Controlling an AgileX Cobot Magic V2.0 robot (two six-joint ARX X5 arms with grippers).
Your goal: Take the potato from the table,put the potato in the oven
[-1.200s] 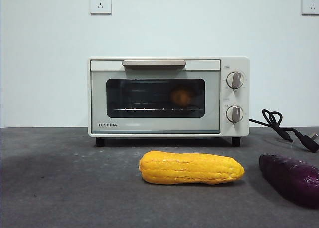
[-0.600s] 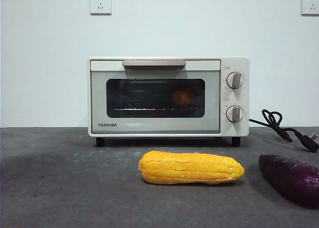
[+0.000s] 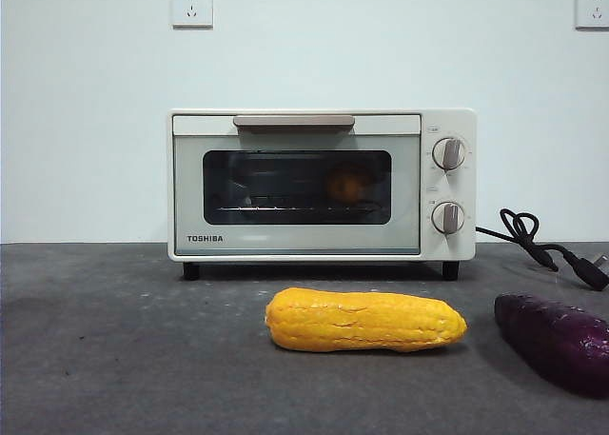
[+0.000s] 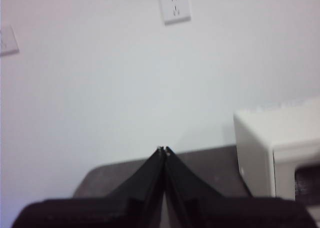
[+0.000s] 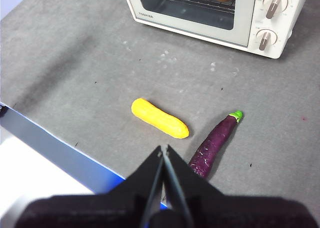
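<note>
Currently the oven (image 3: 322,185) door is shut, "TOSHIBA" printed at the door's lower left. Potato (image 3: 346,185) sits inside on the rack, right half of the window, seen dimly through the dark glass. Tiny print by the two knobs, unreadable.

On the table (image 3: 114,359), nearer than the oven: yellow corn (image 3: 365,320) lying crosswise, purple eggplant to its right, apart from it. Black cord (image 3: 542,247) trails off the oven's right side. Two wall sockets (image 3: 191,6) high on the wall.

Front view shows no arm. Right wrist view looks down from above: right gripper (image 5: 163,149) has its jaws pressed together, empty, hovering over the near table edge, well clear of corn and eggplant; it also shows the eggplant's green tip, which the front view cuts off. Left wrist view: left gripper (image 4: 163,150) also closed tight, empty, raised and facing the wall, oven's left corner beside it.
</note>
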